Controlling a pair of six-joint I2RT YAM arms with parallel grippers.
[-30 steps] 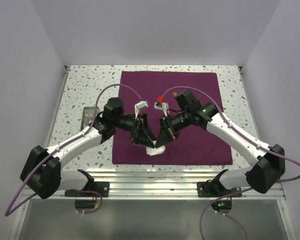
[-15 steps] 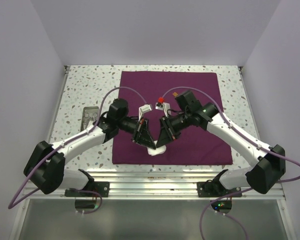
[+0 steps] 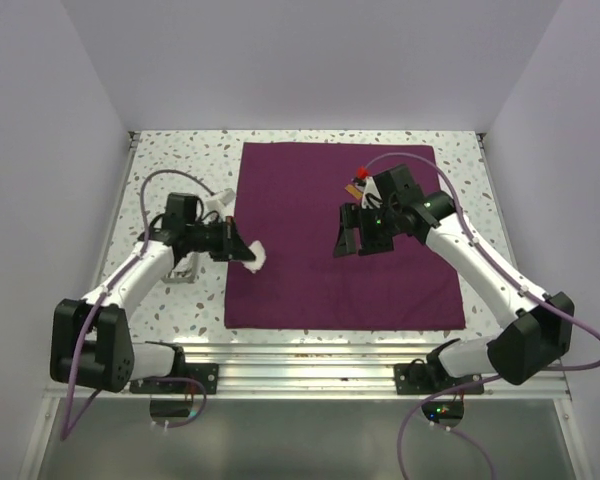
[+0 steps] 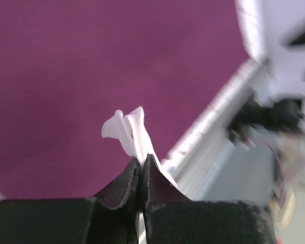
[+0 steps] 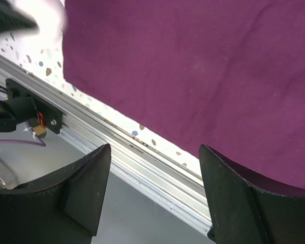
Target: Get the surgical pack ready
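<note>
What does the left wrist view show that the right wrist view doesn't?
Left wrist only: the left end effector pinched shut on a crumpled white gauze. Right wrist only: the right end effector, open and empty, above the speckled table edge; a white blur in its top-left corner cannot be identified. Both: the maroon cloth lying flat and the metal rail along the table's near edge.

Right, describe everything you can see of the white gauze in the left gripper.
The white gauze is a small, thin, soft-looking piece, crumpled into folds that fan out beyond the grip. The left gripper is shut on one end of it and is the only thing seen touching it. From above, it hangs over the left edge of the maroon cloth. Whether it brushes the cloth I cannot tell.
</note>
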